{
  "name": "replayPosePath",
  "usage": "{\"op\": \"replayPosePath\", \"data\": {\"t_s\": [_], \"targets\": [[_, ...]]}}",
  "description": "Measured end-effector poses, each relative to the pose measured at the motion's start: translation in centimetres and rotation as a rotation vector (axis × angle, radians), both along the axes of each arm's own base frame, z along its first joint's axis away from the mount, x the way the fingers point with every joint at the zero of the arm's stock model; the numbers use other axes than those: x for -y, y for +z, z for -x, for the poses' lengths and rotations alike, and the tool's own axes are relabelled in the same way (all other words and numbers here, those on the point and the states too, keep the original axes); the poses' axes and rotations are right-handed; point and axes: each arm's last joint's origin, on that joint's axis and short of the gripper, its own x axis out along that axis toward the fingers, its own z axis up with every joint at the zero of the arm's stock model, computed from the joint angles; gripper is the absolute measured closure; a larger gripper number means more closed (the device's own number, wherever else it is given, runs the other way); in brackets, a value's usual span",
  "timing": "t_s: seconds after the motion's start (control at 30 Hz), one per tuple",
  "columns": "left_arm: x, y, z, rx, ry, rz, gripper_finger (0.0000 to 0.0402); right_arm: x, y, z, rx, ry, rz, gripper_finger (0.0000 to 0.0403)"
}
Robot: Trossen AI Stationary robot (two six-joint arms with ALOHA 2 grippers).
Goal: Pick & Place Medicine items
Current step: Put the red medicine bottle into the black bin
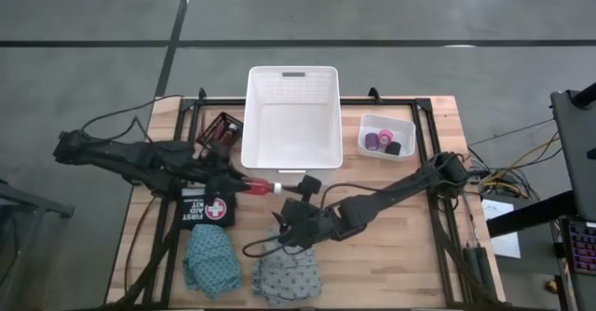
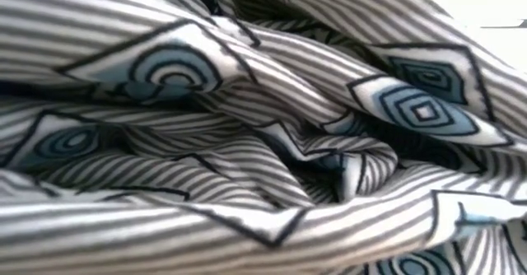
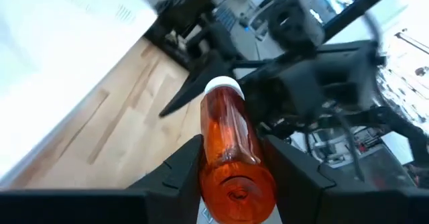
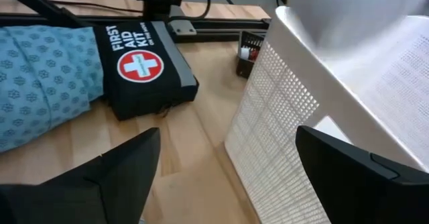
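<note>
A red bottle with a white cap sits in my left gripper, above the table just in front of the white basket. My right gripper stands open with nothing between its fingers, close by on the near side, facing the black first aid kit pouch. The teal cloth and the grey patterned cloth lie crumpled at the table's near edge. The grey cloth fills the low view. Purple, pink and black rolls rest in a small clear tub. My left gripper pinches the bottle's body near its base end between its two fingers. The bottle lies along the fingers, nearly level, with its white cap pointing away toward the table's right. It is lifted clear of the table.
The first aid kit pouch lies below my left gripper. A dark holder with more red bottles stands left of the basket. The tub of rolls sits right of the basket. Black frame rails run along the table's sides.
</note>
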Motion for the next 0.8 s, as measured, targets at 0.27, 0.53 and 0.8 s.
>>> {"op": "replayPosePath", "data": {"t_s": [0.27,0.53,0.8], "targets": [[-0.9,4.0,3.3,-0.035,0.075,-0.138,0.0254,-0.8,0.1,0.4,-0.004,0.02,-0.006,0.0053],[-2.8,5.4,6.8,-0.271,0.432,-0.365,0.0254,-0.9,-0.6,1.0,-0.074,0.031,-0.072,0.0055],[-3.7,3.6,7.5,-0.391,0.762,-0.582,0.0254,-0.7,-0.6,0.9,-0.078,0.031,-0.066,0.0055]]}}
